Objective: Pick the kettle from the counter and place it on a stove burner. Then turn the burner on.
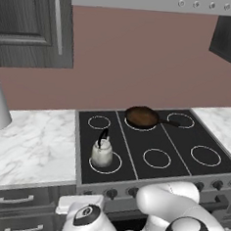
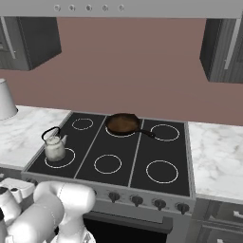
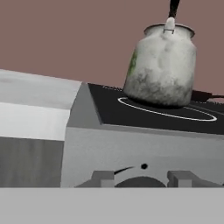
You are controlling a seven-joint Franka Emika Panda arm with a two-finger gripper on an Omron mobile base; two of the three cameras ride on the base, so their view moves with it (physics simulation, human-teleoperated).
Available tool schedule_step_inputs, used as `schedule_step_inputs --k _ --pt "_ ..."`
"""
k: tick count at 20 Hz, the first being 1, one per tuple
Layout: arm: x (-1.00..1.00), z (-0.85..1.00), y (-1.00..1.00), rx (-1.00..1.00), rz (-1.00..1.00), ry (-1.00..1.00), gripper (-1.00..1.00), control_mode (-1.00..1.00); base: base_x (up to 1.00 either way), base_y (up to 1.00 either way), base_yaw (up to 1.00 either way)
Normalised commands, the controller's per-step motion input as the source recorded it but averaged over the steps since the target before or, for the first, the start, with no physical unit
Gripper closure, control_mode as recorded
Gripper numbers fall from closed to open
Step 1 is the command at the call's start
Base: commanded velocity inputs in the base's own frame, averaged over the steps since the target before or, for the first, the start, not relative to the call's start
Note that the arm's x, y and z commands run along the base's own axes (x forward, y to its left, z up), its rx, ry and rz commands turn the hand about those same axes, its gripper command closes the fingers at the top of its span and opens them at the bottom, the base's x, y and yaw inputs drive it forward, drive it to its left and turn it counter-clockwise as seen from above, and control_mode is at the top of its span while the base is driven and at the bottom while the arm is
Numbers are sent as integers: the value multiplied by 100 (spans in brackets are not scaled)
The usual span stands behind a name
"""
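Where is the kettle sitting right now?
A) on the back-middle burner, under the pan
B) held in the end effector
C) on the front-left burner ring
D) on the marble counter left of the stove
C: the kettle stands on the front-left burner ring of the stove; the frying pan sits further back.

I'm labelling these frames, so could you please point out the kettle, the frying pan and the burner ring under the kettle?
kettle (image 1: 102, 155): left base view, on its pale rounded body.
frying pan (image 2: 123, 124): right base view, on the brown inside of the pan.
burner ring (image 3: 199, 116): hand view, on the white line right of the kettle.
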Motion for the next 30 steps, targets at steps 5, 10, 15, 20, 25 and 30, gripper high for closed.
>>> schedule_step_inputs --k 5,10,15,20,25,30 --pt "-2 0 0 0 0 0 -100 -100 0 0 0" --pt "-27 0 -6 0 0 -2 -100 -100 0 0 0" --pt "-3 0 -2 0 0 0 -100 -100 0 0 0" --pt "-1 0 -21 0 0 0 -100 -100 0 0 0" --pt "0 0 -16 0 1 0 -100 -100 0 0 0" --pt "0 0 0 0 0 0 -100 -100 0 0 0"
